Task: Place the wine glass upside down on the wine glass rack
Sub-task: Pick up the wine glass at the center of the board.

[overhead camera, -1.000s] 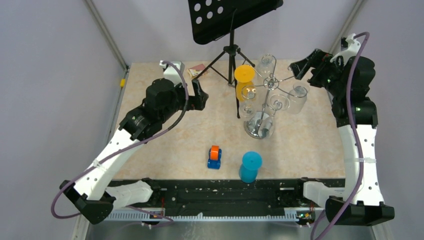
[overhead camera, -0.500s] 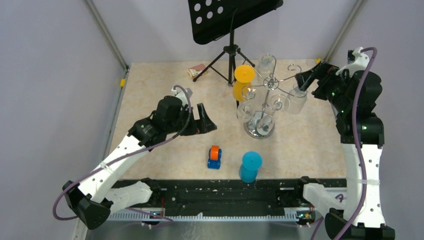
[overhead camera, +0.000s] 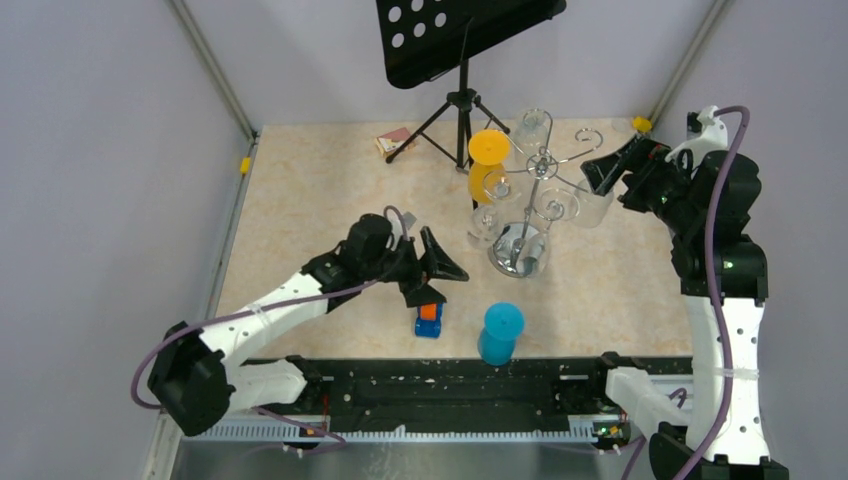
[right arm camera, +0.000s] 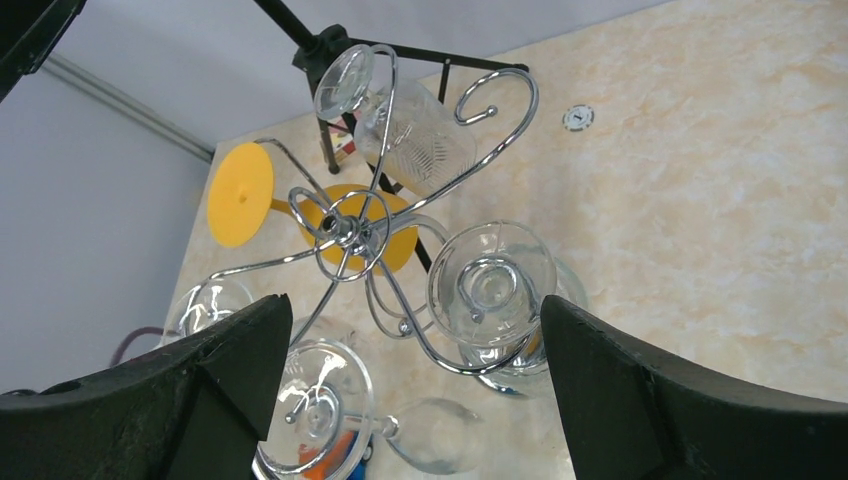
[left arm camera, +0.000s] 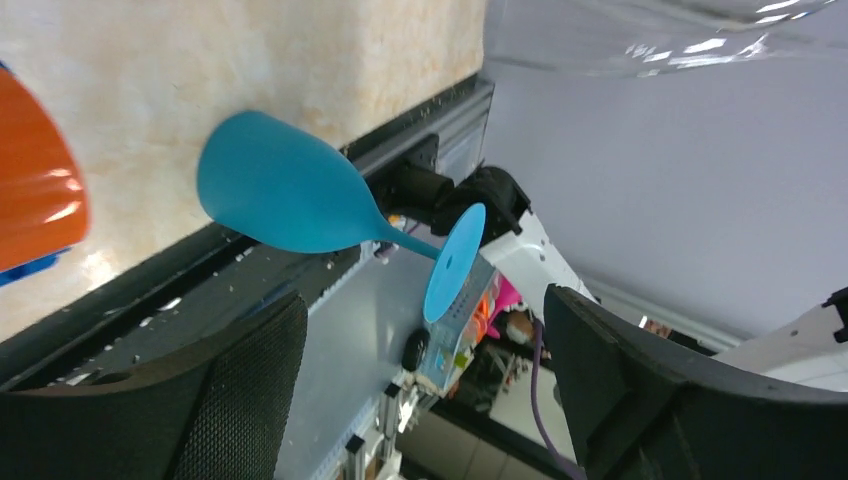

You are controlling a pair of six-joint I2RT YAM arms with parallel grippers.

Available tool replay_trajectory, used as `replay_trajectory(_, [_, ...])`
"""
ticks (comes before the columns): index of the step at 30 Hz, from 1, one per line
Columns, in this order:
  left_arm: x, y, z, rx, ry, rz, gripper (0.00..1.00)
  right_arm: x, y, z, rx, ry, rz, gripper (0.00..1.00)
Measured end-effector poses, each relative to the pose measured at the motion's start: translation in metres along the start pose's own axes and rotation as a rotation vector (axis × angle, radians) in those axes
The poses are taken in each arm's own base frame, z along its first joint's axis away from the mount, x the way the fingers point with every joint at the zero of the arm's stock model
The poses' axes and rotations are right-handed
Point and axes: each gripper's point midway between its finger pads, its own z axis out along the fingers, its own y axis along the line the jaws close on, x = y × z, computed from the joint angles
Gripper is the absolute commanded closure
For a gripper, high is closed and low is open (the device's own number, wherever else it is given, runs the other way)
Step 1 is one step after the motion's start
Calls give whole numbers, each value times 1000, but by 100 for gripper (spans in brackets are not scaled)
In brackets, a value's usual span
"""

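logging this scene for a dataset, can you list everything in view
wine glass rack: one, chrome, right of centre
clear glasses: at least four, hanging on the rack
orange wine glass: one, on the rack's left side
blue wine glass: one, near the front edge
toy car: one, blue and orange, front centre
music stand: one, black, at the back
small box: one, brownish, back left
left tool: black, open, above the toy car
right tool: black, open, right of the rack

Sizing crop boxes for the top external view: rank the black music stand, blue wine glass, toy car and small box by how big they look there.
1. black music stand
2. blue wine glass
3. toy car and small box: about alike, unranked; the left pincer hides part of the car.
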Motion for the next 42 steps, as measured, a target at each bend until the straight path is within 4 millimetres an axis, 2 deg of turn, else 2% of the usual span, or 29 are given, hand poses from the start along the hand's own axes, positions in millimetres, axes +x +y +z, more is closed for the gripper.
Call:
replay_trajectory(3, [20,-1,18,8,99,-10,10,3,3,-1,-14,11,1,5])
replay_trajectory(7, [46,-5,30,29,196,-1,14,4,5,-2,-30,19,1,5])
replay_trajectory(13, [65,-17,43,87,289,-17,28,6,8,-2,-44,28,2,5])
replay_trajectory(18, [76,-9,61,74,363,-62,39,7,8,-2,-46,36,4,5])
replay_trajectory(21, [81,-6,67,70,396,-88,48,8,7,-3,-44,39,4,5])
replay_trajectory(29, [85,-12,71,101,431,-103,90,8,7,-3,-45,39,1,5])
replay_trajectory(33, [86,-15,71,114,437,-103,100,8,7,-2,-45,41,1,5])
replay_trajectory(42, [84,-24,71,93,438,-60,100,5,14,1,-71,59,14,6])
